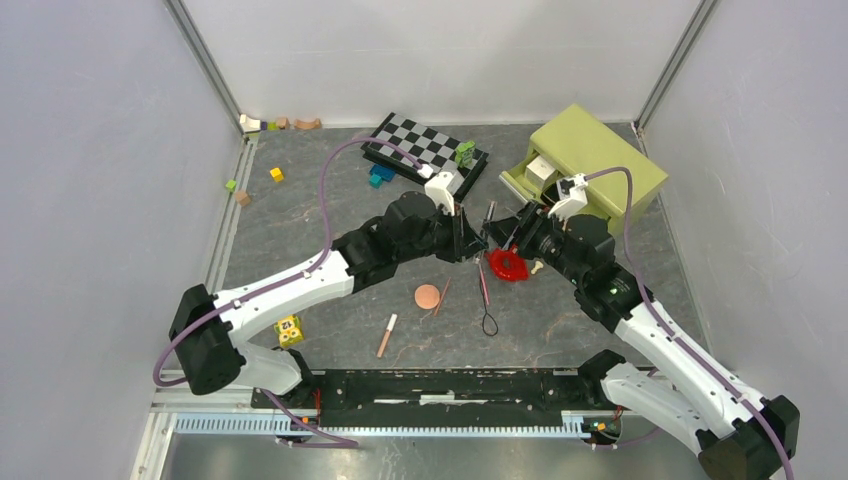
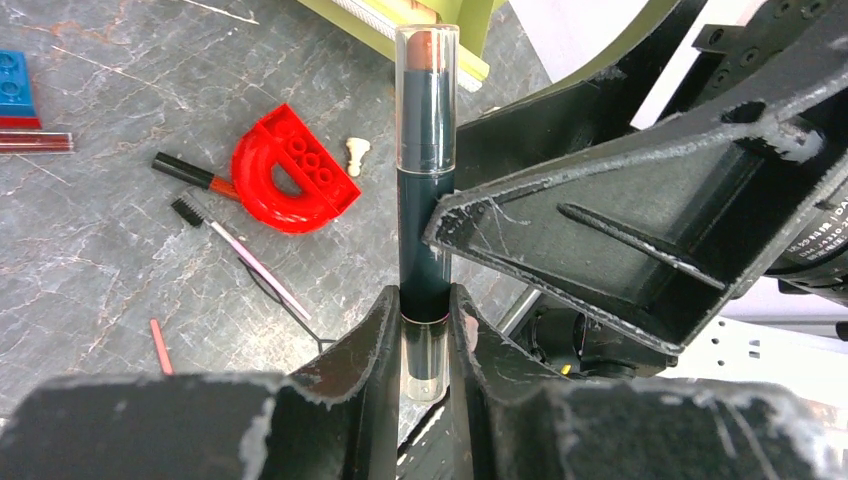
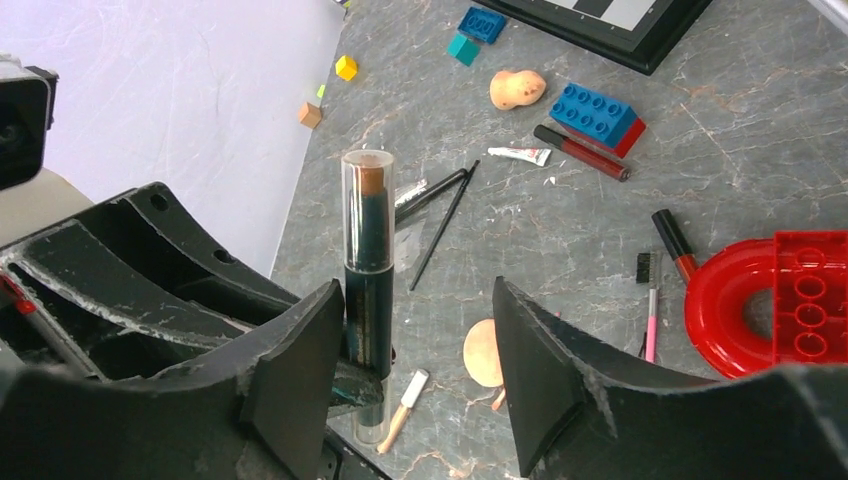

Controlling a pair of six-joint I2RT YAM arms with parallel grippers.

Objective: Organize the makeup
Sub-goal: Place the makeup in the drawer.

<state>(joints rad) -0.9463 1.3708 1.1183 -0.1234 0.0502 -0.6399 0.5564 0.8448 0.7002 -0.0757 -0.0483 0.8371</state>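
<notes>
Top view: my left gripper (image 1: 470, 238) and right gripper (image 1: 505, 232) meet mid-table, near the green drawer box (image 1: 600, 160). The makeup stick (image 1: 490, 213) is held roughly level between them. The peach puff (image 1: 427, 296) and a pencil (image 1: 387, 336) lie nearer my bases.

Left wrist: my left fingers (image 2: 380, 330) clamp the stick's near end, clear cap toward the back. A right finger crosses in front of it.

Right wrist: my right jaws are spread. The stick sits between them, against one finger, with a gap to the other.
</notes>
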